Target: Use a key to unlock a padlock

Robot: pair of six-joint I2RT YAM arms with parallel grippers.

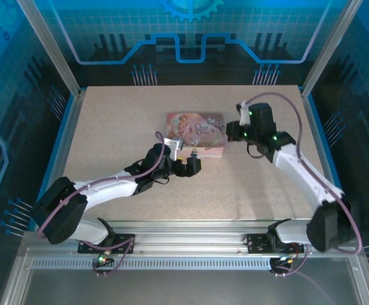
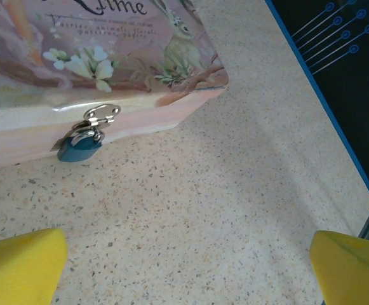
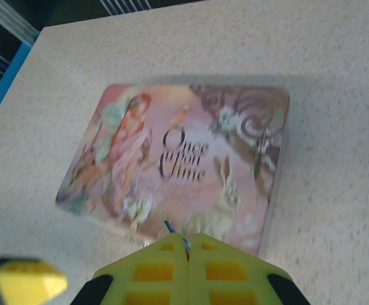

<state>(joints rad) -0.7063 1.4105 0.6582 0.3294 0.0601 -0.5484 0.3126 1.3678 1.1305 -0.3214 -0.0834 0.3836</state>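
Observation:
The padlock has a small blue body and a silver shackle. It hangs from the silver hasp on the front wall of the pink picture-printed box. My left gripper is open wide over bare table, just in front of the padlock and apart from it, with nothing between its yellow fingers. My right gripper hovers over the box's edge. It is shut on the key, a thin bluish sliver poking out of the fingertips. In the top view the left gripper faces the box front and the right gripper is at the box's right side.
The speckled beige tabletop is bordered by blue edging and aluminium posts. A metal rail runs along the near edge by the arm bases. One yellow fingertip of the left gripper appears at the lower left of the right wrist view.

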